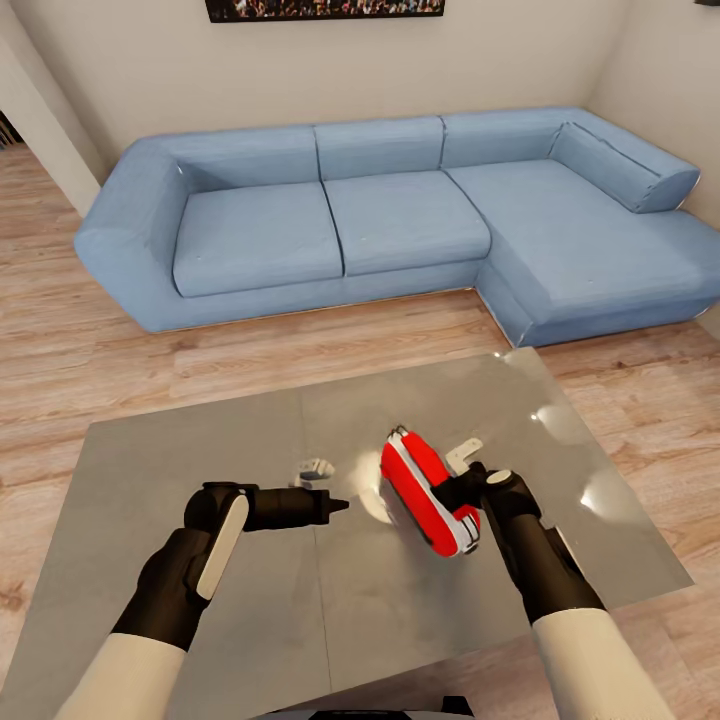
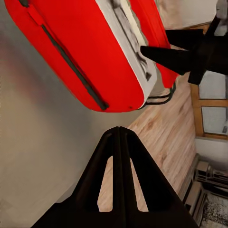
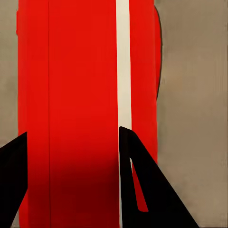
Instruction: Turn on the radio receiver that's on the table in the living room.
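Note:
The red radio receiver (image 1: pixel 428 492) with white edge trim is held up at a slant above the glossy grey table (image 1: pixel 180 470), right of the middle seam. My right gripper (image 1: pixel 458 488) is closed on it, holding it, and the fingers (image 3: pixel 142 190) straddle the red body (image 3: pixel 71 71), one lying over the white trim. In the left wrist view one right fingertip (image 2: pixel 156 53) touches the radio's white band (image 2: pixel 128 28), and the loop handle (image 2: pixel 161 97) hangs below. My left gripper (image 1: pixel 343 506) is shut and empty, its tip (image 2: pixel 118 129) pointing at the radio from a short way off.
A big blue L-shaped sofa (image 1: pixel 400 210) stands beyond the table across light wood floor (image 1: pixel 100 350). A crowd picture (image 1: pixel 320 8) hangs on the beige wall. The table's right edge (image 1: pixel 640 520) is close to my right arm. Bright reflections (image 1: pixel 315 468) lie on the top.

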